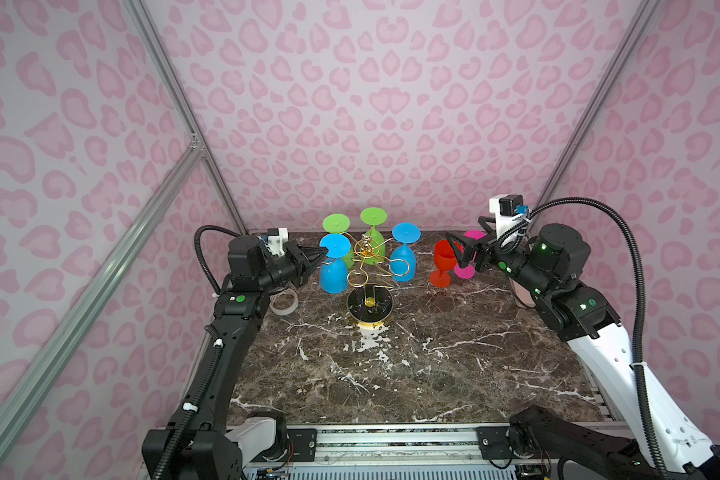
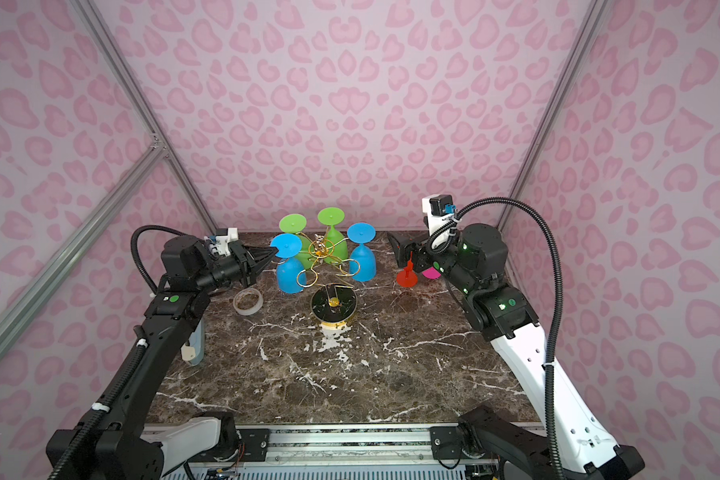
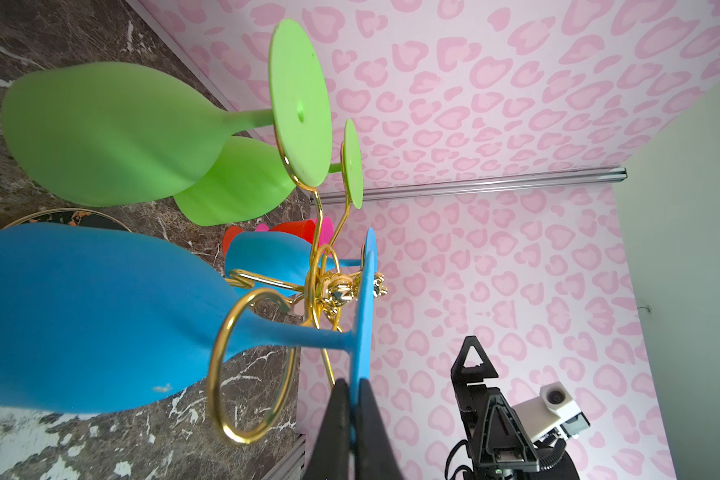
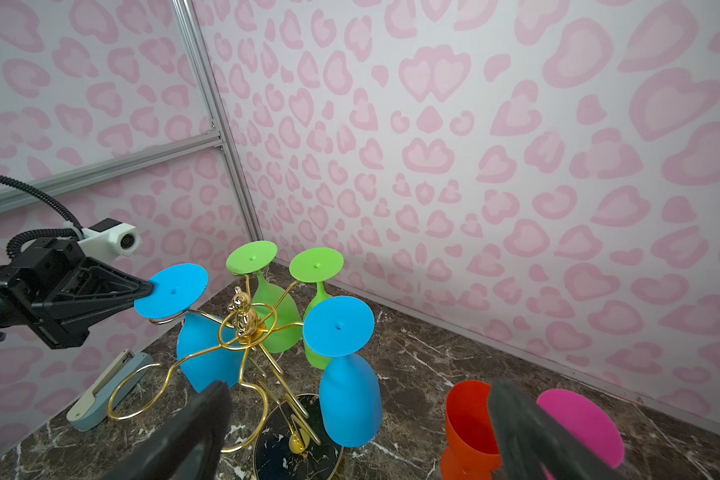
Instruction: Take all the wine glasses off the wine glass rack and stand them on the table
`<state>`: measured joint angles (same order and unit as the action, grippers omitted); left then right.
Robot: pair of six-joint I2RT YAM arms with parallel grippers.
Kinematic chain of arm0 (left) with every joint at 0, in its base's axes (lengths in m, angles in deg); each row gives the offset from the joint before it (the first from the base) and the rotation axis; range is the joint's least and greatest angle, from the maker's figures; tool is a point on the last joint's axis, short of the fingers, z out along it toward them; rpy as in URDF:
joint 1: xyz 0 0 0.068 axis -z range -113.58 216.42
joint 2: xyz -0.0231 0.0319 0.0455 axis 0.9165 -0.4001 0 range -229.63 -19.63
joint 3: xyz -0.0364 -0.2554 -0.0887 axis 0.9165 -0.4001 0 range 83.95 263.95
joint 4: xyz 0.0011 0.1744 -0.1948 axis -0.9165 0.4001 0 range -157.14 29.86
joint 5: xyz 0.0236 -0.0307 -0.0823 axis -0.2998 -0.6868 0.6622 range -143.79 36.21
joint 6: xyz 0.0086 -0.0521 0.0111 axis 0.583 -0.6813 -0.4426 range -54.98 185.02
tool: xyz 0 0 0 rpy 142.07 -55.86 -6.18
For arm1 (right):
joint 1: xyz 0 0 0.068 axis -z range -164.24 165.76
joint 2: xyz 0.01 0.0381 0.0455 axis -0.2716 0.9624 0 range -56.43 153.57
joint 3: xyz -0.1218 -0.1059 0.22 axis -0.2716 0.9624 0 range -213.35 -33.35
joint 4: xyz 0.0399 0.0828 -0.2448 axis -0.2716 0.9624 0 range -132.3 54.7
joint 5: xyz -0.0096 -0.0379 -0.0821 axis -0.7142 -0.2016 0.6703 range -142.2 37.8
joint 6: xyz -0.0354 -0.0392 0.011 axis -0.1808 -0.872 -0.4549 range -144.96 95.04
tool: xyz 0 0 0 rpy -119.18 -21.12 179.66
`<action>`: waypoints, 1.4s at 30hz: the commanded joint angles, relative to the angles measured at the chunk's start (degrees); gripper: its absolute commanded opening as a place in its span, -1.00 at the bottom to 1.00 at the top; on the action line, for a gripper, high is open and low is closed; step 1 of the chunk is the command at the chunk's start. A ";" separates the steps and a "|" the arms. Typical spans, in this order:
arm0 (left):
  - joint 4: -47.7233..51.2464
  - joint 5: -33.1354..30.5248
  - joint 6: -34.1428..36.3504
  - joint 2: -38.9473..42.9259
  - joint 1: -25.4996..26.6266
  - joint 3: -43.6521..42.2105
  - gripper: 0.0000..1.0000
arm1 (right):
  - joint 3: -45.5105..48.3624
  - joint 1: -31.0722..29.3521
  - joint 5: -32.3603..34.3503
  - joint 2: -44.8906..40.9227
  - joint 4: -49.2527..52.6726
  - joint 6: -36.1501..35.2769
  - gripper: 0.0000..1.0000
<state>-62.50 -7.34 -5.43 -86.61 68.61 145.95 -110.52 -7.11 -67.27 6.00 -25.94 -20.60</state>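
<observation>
Left wrist: left hand (image 3: 352, 399) level, clamped on wine glass (image 3: 80, 316) foot; right hand (image 1: 456, 250) apart

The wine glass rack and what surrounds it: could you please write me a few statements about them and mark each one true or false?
1. The left gripper is shut on the foot of a blue wine glass. True.
2. Six glasses hang on the wine glass rack. False: only four hang there, feet up and bowls down.
3. The red glass hangs on the rack. False: it stands upright on the table, to the right of the rack in both top views.
4. The right gripper is open. True.
5. A roll of tape lies on the table by the left arm. True.
</observation>
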 commanded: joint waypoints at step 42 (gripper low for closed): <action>-3.48 -0.23 1.73 -4.25 -0.11 2.51 -0.93 | -0.79 -0.03 -0.72 0.05 0.35 0.65 0.96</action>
<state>-62.74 -7.93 -3.86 -90.63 68.35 147.66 -110.82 -7.14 -67.27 5.76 -25.24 -20.03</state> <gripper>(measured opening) 0.065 0.979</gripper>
